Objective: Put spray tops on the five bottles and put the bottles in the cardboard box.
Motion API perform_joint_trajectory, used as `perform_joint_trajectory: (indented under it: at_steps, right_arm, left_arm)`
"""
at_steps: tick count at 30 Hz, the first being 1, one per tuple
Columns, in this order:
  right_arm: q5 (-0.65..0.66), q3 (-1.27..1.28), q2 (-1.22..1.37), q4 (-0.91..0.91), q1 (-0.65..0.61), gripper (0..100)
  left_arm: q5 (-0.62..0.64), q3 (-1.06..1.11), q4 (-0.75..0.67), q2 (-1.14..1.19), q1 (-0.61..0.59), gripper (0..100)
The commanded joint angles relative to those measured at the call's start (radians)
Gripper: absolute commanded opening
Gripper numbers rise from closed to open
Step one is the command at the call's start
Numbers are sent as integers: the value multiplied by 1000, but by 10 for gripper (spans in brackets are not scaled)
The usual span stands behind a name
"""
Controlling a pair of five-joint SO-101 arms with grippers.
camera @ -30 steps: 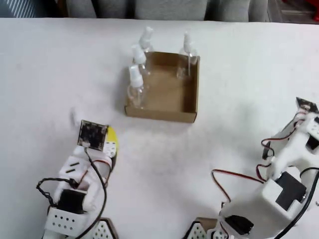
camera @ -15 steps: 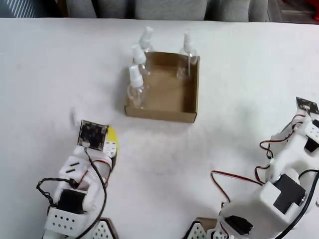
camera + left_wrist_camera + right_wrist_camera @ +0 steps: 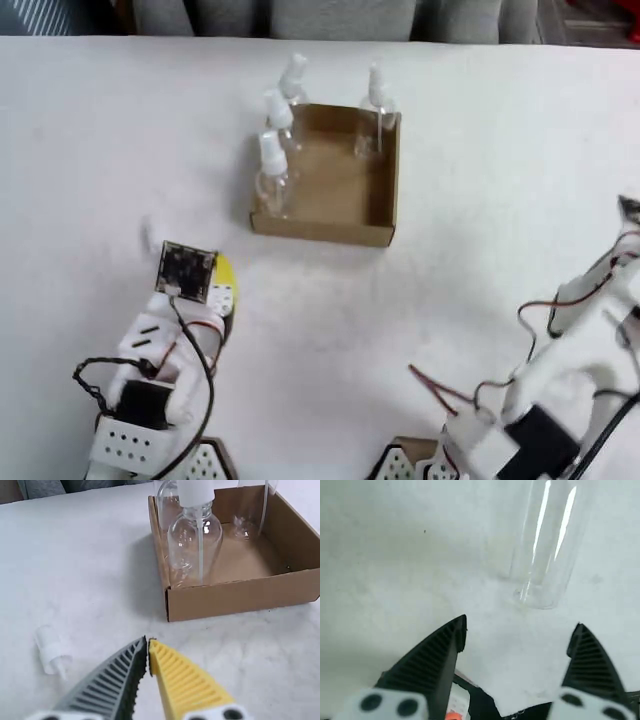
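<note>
Near the cardboard box, the left end effector sits pinched together — the right end effector, well off from it, gapes wide before a bottle.

The right arm has swung outward toward the table's right side (its body turning with it).

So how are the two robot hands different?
The left hand is shut, the right hand is open. The left hand has a grey and a yellow finger; the right hand's are both black. The left hand faces the box, the right hand a clear bottle. Both have ridged fingers.
</note>
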Motion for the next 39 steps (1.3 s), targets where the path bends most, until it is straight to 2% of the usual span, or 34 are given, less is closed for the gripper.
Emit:
perform_joint_trajectory:
  at_steps: [1, 6, 11, 15, 18, 21, 26, 29, 33, 36, 39]
  right_arm:
    - [32, 107, -171, 1, -7, 171]
    - [32, 247, -389, -50, -104, 15]
    - [31, 400, -549, -10, -219, 60]
    - [-20, 514, -615, -134, -217, 57]
    - [14, 545, -627, -206, -127, 29]
    - [130, 543, -627, -289, 53, 18]
    - [173, 574, -625, -521, 265, 18]
    - [173, 621, -625, -608, 311, 18]
    - [173, 695, -625, -756, 309, 18]
    - [175, 729, -625, -878, 311, 18]
    - [175, 735, -625, -918, 309, 18]
  left_arm:
    - [-14, -3, -2, -16, -12, 21]
    - [-14, -3, 49, -16, -13, 21]
    - [-14, -3, 92, -16, -13, 21]
    - [-8, -17, 133, -16, -44, 21]
    - [-8, -69, 193, -16, -140, 21]
    - [-12, -135, 239, -16, -225, 21]
    - [-14, -267, 339, -15, -280, 21]
    - [-15, -334, 364, -15, -309, 21]
    - [-57, -387, 381, 27, -332, 21]
    - [-40, -428, 330, 177, -340, 21]
    - [6, -531, 304, 401, -338, 21]
